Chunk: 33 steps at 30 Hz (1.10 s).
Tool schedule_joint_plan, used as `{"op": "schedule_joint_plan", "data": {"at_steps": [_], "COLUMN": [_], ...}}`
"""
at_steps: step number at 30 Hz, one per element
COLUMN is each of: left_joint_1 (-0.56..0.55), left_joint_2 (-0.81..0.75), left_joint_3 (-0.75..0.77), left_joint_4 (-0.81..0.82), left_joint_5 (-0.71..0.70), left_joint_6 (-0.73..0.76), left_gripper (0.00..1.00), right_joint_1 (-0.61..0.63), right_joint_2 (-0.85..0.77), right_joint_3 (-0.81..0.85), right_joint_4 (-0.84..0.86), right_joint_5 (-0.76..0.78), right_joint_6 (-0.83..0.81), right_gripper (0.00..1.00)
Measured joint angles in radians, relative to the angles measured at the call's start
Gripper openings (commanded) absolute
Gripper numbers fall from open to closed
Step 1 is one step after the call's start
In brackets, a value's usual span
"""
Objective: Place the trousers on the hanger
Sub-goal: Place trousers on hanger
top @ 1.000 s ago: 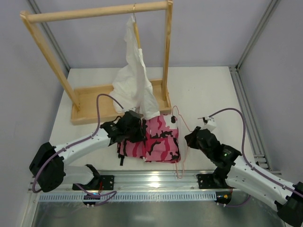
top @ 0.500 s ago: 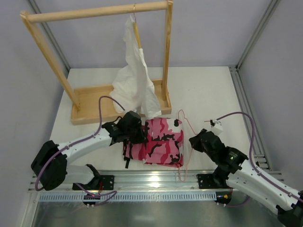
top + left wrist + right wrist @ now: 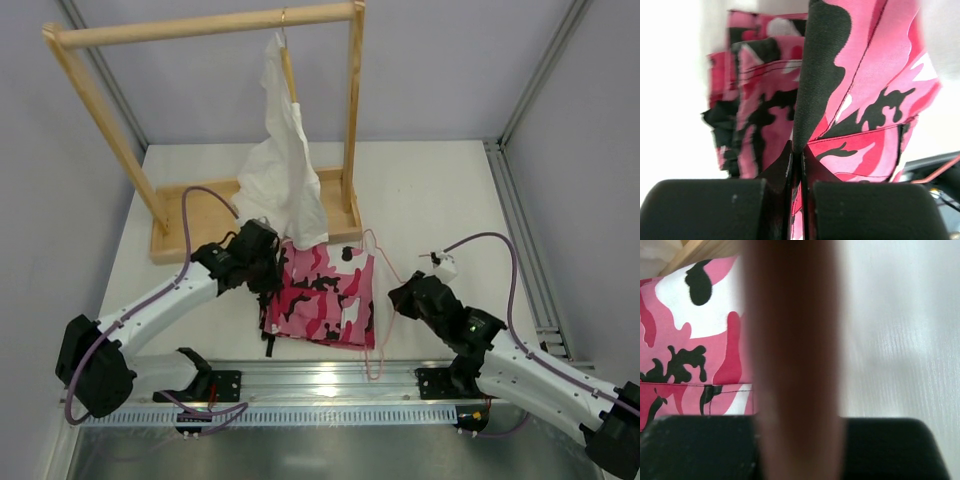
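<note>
My left gripper (image 3: 801, 155) pinches the trousers (image 3: 325, 295) tight mid-frame so my right gripper (image 3: 400, 297), clamped on the hanger (image 3: 792, 340), can thread it.

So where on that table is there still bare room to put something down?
The widest bare patch is the table's far right, between the wooden rack's post and the metal side rail. A thinner strip runs between the rack's base and the left arm. The near middle is crowded: trousers, hanger, left gripper and right gripper all meet there.
</note>
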Motion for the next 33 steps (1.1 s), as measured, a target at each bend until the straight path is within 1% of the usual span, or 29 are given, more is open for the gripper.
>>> {"op": "schedule_joint_plan", "data": {"at_steps": [4, 7, 11, 16, 20, 23, 27, 30, 32, 33], "left_joint_1": [0.021, 0.036, 0.037, 0.037, 0.039, 0.045, 0.055, 0.070, 0.077, 0.078], "left_joint_2": [-0.016, -0.005, 0.015, 0.088, 0.125, 0.160, 0.185, 0.179, 0.172, 0.168], "left_joint_3": [-0.041, -0.105, -0.158, -0.158, -0.143, -0.125, -0.134, -0.156, -0.160, -0.160], "left_joint_4": [-0.039, -0.023, 0.015, 0.040, 0.048, 0.051, 0.090, 0.146, 0.161, 0.161], "left_joint_5": [-0.028, -0.027, -0.026, -0.043, -0.048, -0.051, -0.043, -0.026, -0.018, -0.018], "left_joint_6": [0.020, 0.026, 0.023, 0.008, 0.004, 0.005, -0.003, -0.023, -0.026, -0.025], "left_gripper": [0.00, 0.01, 0.01, 0.01, 0.01, 0.00, 0.00, 0.01, 0.11, 0.22], "right_joint_1": [0.000, 0.000, 0.000, 0.001, 0.000, 0.000, 0.001, 0.001, 0.001, 0.001], "right_joint_2": [0.014, 0.012, -0.024, -0.081, -0.043, -0.043, -0.124, -0.180, -0.186, -0.180], "right_joint_3": [-0.014, -0.021, -0.010, 0.001, 0.003, 0.004, 0.028, 0.033, 0.028, 0.021], "right_joint_4": [0.011, 0.011, -0.028, -0.033, 0.007, -0.005, -0.082, -0.103, -0.087, -0.073], "right_joint_5": [0.001, 0.002, 0.002, -0.035, -0.079, -0.075, -0.039, -0.035, -0.054, -0.065], "right_joint_6": [0.009, 0.027, 0.030, -0.012, -0.029, -0.025, -0.021, -0.027, -0.029, -0.027], "right_gripper": [0.04, 0.04, 0.03, 0.04, 0.04, 0.04, 0.04, 0.04, 0.04, 0.04]}}
